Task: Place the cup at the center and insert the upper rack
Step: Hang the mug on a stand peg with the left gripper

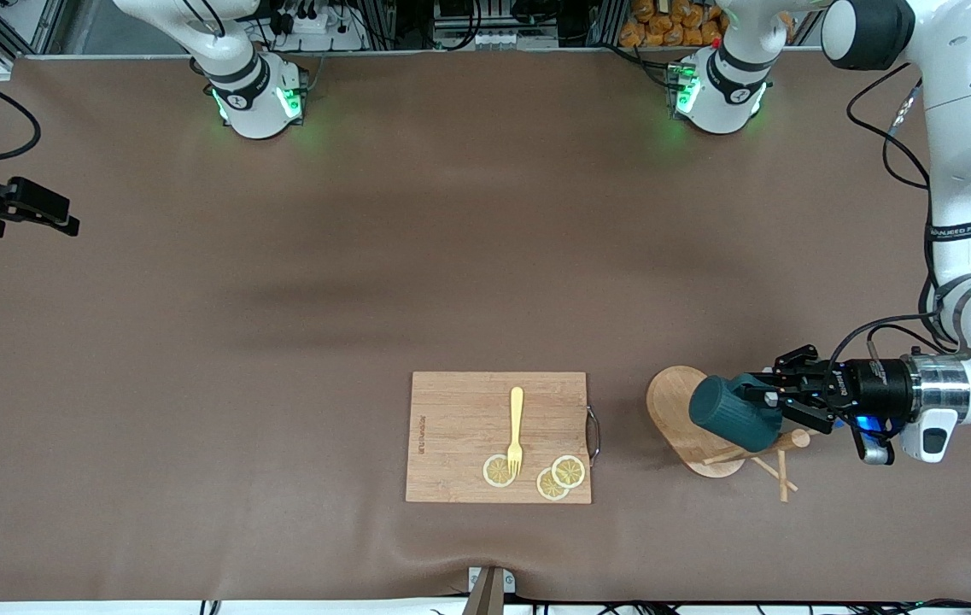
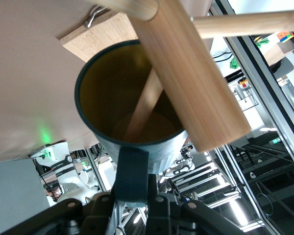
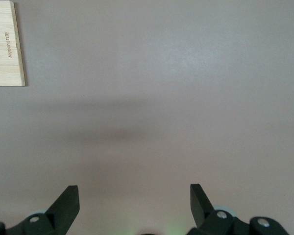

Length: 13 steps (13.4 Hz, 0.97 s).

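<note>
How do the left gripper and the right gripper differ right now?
The left gripper is shut on the cup by its handle, beside the upper rack; the right gripper is open and holds nothing. The left works at its own end of the table; the right waits over bare table. Both are black two-finger grippers.

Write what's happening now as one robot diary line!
left gripper: shut on cup handle, over upper rack | right gripper: open, waiting

The dark teal cup (image 1: 730,413) lies tipped sideways over the pale wooden mug stand (image 1: 686,414), a thin peg reaching into its yellowish inside, near the left arm's bench end
</note>
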### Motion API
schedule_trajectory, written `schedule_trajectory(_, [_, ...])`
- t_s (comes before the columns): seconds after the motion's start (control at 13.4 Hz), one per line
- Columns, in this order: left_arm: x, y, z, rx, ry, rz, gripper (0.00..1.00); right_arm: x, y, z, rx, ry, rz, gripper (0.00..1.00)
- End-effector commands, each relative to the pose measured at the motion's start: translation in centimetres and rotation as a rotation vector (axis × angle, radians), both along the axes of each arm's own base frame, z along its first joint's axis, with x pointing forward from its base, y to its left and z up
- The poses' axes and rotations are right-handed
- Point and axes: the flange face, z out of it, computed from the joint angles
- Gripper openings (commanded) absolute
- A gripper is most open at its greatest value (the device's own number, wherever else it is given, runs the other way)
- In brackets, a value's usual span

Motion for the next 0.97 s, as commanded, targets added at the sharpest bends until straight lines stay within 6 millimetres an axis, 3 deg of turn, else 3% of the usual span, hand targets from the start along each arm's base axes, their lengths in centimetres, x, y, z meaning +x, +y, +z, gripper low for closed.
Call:
schedule_trajectory(0.0, [0.1, 0.4, 0.0, -0.046, -0.010, -0.010, 0.00, -0.1, -0.1, 0.3, -0.008, 0.008, -0.016, 1.00])
schedule_trajectory(0.9, [0.3, 1.6, -1.9, -0.122, -0.006, 0.024, 0.00, -0.4, 0.2, -0.5, -0.005, 0.050, -0.012, 1.00])
